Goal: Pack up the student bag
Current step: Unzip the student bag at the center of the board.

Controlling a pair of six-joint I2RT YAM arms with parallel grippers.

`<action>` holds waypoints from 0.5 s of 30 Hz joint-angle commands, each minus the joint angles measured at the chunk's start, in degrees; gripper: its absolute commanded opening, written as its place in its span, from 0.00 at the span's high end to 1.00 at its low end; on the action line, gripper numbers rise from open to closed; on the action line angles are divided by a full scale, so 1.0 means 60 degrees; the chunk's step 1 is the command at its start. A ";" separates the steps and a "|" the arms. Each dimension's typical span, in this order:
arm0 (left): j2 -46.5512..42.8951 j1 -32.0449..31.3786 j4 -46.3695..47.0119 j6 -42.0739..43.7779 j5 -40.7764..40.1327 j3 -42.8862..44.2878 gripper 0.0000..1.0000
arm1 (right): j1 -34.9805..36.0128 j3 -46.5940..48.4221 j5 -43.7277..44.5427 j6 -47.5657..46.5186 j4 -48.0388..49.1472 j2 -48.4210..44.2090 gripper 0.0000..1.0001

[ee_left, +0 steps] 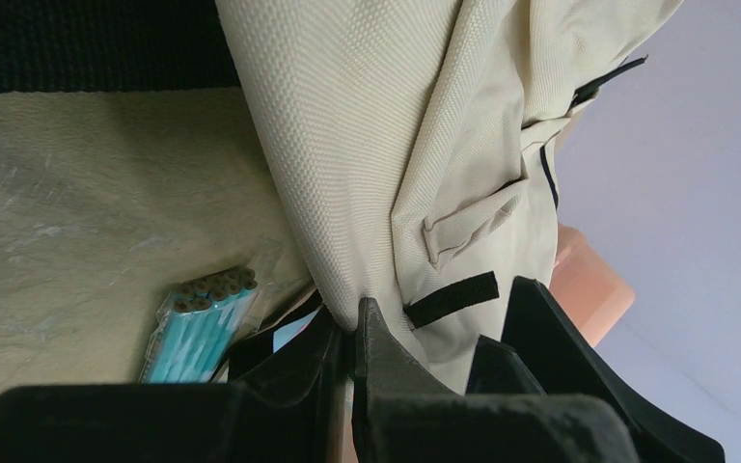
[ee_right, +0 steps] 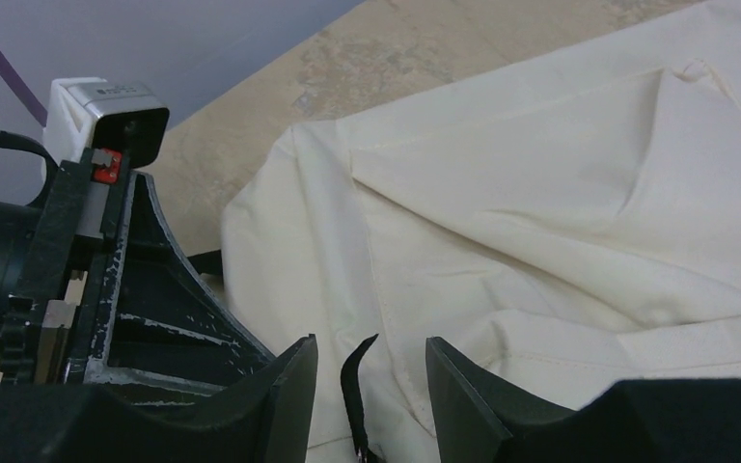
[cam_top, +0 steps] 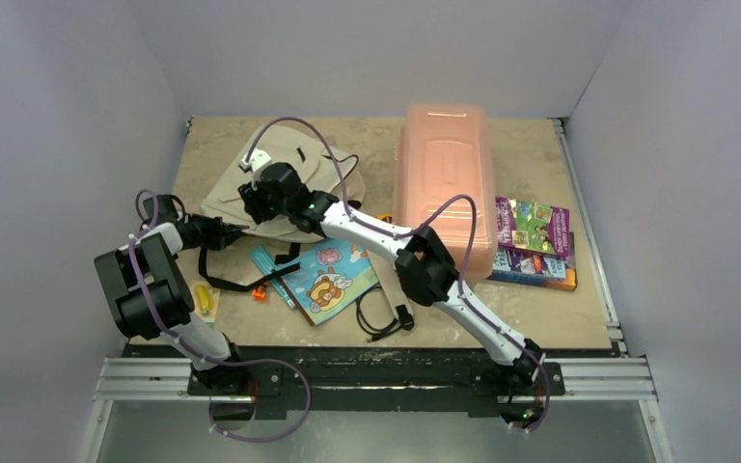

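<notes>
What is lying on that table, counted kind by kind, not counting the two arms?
Fabric bag: 1
Pink plastic box: 1
Picture books: 3, one mid-table, two stacked on the right
Pack of teal pencils: 1
Small yellow items: 2
Small orange item: 1
Black cord: 1
Total: 10

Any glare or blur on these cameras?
Top external: evenly lit, a glare streak on the pink box. Left wrist: student bag weave crisp, left gripper a dark silhouette. Right wrist: bag fabric nearly washed out, right gripper in shadow.
</notes>
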 commanded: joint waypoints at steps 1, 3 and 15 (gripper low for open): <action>-0.0368 -0.0151 0.0070 0.0160 0.0491 0.0080 1.00 | 0.0117 0.0568 -0.0178 -0.0234 0.0364 0.0172 0.48; -0.0370 -0.0140 0.0068 0.0165 0.0483 0.0088 1.00 | 0.0135 0.0633 -0.0127 -0.0236 0.0367 0.0280 0.46; -0.0216 -0.0080 0.0015 0.0181 0.0428 0.0122 1.00 | 0.0157 0.0468 0.0552 -0.0071 0.0173 0.0031 1.00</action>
